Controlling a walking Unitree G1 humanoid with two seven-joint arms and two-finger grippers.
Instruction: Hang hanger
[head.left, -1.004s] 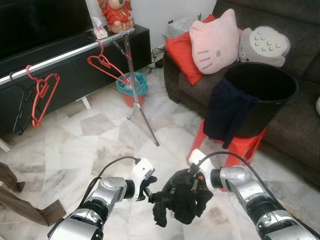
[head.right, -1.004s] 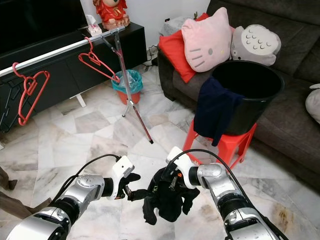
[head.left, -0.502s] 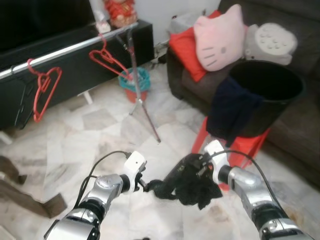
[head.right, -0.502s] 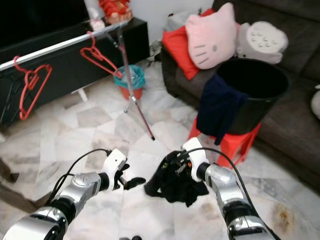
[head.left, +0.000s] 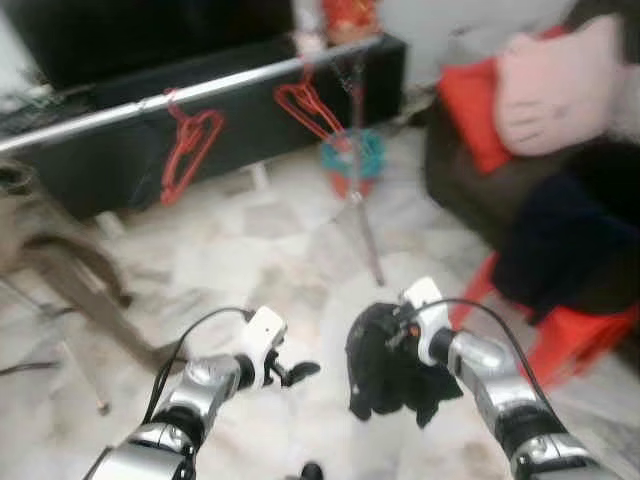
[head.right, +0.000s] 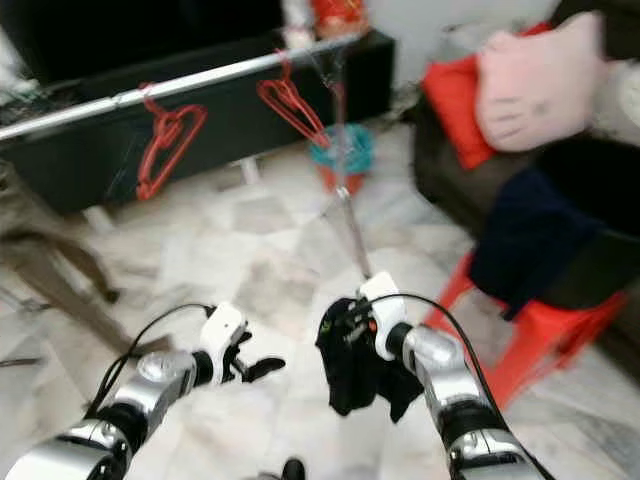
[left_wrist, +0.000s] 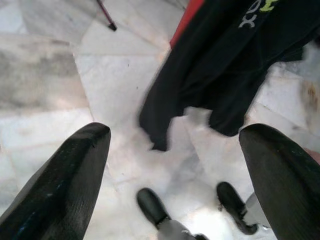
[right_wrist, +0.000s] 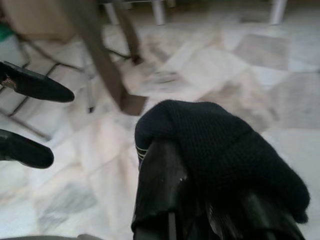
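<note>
The right gripper was clenched on a black garment that hung above the marble floor. The left gripper stood released just beside it, holding nothing. Two red hangers hung on the silver rail near the black cabinet.

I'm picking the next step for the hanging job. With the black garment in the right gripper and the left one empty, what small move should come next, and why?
Probably step toward the rail and reach the open left gripper for a red hanger. The right gripper holds the black garment bunched and dangling, the left holds nothing, and the hangers hang well ahead across the floor.
</note>
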